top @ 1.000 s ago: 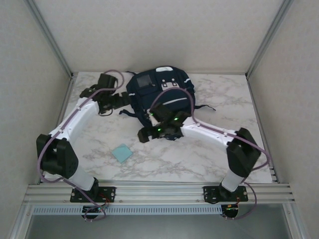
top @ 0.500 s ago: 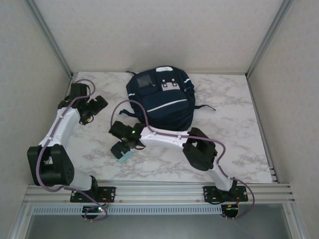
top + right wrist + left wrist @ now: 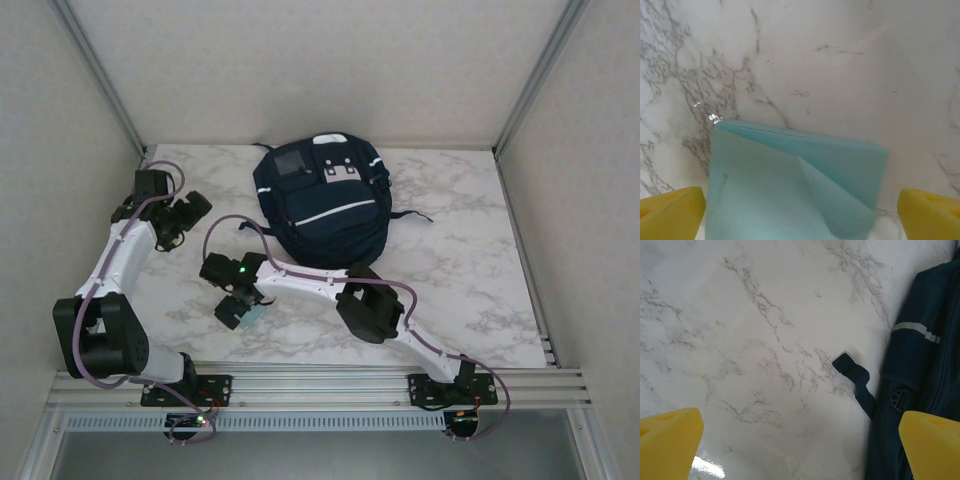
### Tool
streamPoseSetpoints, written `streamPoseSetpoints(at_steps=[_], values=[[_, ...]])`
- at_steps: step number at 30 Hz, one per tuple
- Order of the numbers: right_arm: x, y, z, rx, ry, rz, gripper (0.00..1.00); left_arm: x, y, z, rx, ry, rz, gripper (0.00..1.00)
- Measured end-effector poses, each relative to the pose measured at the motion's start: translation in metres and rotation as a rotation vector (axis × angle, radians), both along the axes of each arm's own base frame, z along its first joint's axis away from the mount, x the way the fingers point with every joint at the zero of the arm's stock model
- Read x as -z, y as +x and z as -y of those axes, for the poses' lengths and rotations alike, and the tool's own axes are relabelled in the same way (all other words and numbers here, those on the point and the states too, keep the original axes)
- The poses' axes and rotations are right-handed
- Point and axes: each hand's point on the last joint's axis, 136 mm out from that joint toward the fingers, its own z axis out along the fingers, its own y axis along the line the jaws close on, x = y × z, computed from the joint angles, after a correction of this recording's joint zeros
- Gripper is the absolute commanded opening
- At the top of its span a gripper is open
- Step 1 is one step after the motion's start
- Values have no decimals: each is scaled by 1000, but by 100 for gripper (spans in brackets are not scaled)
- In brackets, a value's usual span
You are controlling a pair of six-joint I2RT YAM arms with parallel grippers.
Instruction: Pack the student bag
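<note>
Bag: dark navy backpack (image 3: 325, 200), lying flat at the back middle of the table (image 3: 470, 260), closed as far as can be told from above.
Bag details: grey square patch (image 3: 290, 163) near the far end, thin white stripe (image 3: 335, 212) across the front.
Strap: one dark strap end (image 3: 855, 377) lying loose on the marble, just beside the left side of the bag.
Left gripper (image 3: 801, 440): released, yellow fingers (image 3: 670, 442) spread wide, nothing between them.
Left gripper position: above bare marble to the left of the bag, near the strap end, touching neither.
Right gripper (image 3: 800, 215): released, yellow fingertips (image 3: 932, 212) wide apart, grasping nothing.
Right gripper position: low over the near left part of the table, in front of the bag and well apart from it.
Pad (image 3: 790, 175): pale teal square pad of paper, flat on the marble, between the right fingertips and partly below them.
Pad detail: one corner of the top sheet curled up.
Contact with pad: cannot tell whether the fingertips touch it; not clamped.
Packing: pad outside the bag, on the table.
</note>
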Motion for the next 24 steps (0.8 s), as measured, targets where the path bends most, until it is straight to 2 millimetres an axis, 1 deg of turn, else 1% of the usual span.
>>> streamPoseSetpoints(at_steps=[3, 6, 8, 12, 16, 19, 24], values=[[8, -4, -2, -8, -37, 11, 99, -1, 1, 0, 0, 1, 7, 100], [5, -3, 1, -6, -58, 29, 99, -1, 2, 0, 0, 0, 9, 100], [5, -2, 2, -4, -69, 33, 95, -1, 2, 0, 0, 0, 10, 100], [5, -4, 2, -7, -68, 33, 82, -2, 2, 0, 0, -2, 11, 100], [7, -5, 0, -11, -60, 28, 79, -2, 2, 0, 0, -2, 11, 100], [5, -5, 1, -15, -50, 32, 71, -2, 2, 0, 0, -3, 11, 100], [3, -6, 10, -7, -36, 17, 69, -2, 3, 2, 7, -12, 15, 100]])
